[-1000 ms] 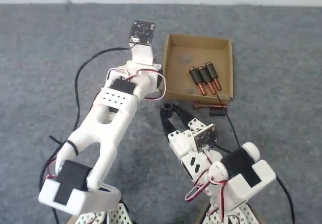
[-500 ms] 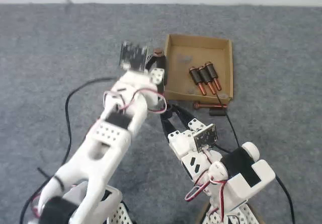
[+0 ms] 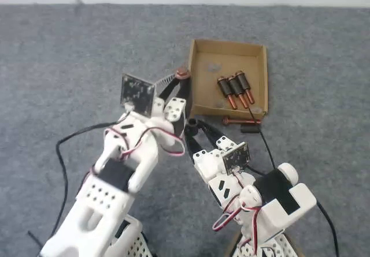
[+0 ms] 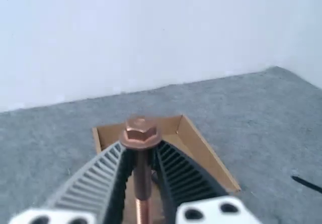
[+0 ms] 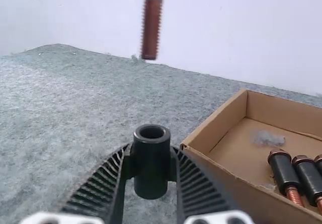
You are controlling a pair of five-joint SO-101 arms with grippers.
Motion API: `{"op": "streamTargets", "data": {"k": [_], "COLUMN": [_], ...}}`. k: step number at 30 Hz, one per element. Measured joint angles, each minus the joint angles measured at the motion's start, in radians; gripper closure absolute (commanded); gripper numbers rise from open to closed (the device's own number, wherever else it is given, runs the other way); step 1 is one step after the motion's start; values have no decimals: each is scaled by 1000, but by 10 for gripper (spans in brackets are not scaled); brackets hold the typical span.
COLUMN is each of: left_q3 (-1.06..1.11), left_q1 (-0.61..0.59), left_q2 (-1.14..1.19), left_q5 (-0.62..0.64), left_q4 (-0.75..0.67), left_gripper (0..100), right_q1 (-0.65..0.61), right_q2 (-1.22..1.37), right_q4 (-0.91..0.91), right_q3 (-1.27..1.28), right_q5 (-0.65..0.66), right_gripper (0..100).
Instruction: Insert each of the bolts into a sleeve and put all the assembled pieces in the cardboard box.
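Observation:
My left gripper [image 3: 180, 82] is shut on a copper bolt [image 3: 182, 73], held upright with its hex head up, just off the cardboard box's [image 3: 215, 53] left wall. In the left wrist view the bolt [image 4: 139, 133] sits between the jaws of that gripper [image 4: 140, 152], with the box [image 4: 200, 146] behind. My right gripper [image 3: 194, 127] is shut on a black sleeve [image 5: 151, 169], bore upward, near the box's front left corner. The bolt's threaded tip [image 5: 152, 22] hangs above and beyond the sleeve. Three assembled pieces [image 3: 235, 90] lie in the box.
A loose copper bolt [image 3: 240, 120] and a black sleeve [image 3: 249, 129] lie on the grey carpet just in front of the box. A black cable [image 3: 265, 144] runs past them. A white wall stands behind the table.
The left arm has drawn back toward the right gripper and tipped up, bringing the bolt into view beside the box's left wall. The right arm has stayed still with the sleeve.

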Motion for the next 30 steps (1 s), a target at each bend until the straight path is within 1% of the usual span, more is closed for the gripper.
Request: {"op": "streamTargets", "data": {"k": [1,5,7,9,11,14,17,20,23,27,30], "left_q3": [15,121,181,230,252,253,253,253,242,181,176], "left_q1": [8,63,87,95,92,89,72,75,64,51,57], "left_q2": [-29,-114,-137,-146,-147,-147,-147,-146,-71,127,158], "left_q5": [0,2,2,0,31,64,74,75,75,83,86], "left_q4": [18,17,-34,-115,-175,-204,-210,-247,-305,-348,-358], "left_gripper": [990,990,990,990,990,990,990,990,990,990,990], "right_q1": [0,0,0,0,0,0,0,0,0,0,0], "right_q2": [0,0,0,0,0,0,0,0,0,0,0], "right_q4": [0,0,0,0,0,0,0,0,0,0,0], "right_q3": [0,-2,-2,-2,-2,-2,-2,-2,-2,-2,-2], "right_q5": [0,0,0,0,0,0,0,0,0,0,0], "right_gripper": [993,993,993,993,993,993,993,993,993,993,993]}}
